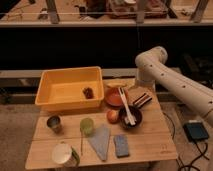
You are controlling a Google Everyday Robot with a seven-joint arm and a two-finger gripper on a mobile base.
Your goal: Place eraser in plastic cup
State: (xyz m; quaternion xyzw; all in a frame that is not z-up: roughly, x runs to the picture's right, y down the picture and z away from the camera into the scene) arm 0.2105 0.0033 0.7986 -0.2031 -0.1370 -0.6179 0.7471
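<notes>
Approach step, seemingly: leaving translucent light-green plastic cup standing near the wooden worktop's front, hovering white-armed gripper farther back, high up behind striped rectangular eraser, fingers spread. Next probably needing: lowering, closing squarely, lifting.

Yellow bin, pale-green cup, blue-grey sponge, orange plate and black bowl on the light wooden surface, with the white arm's tool high up behind the dark-and-pale striped eraser.
</notes>
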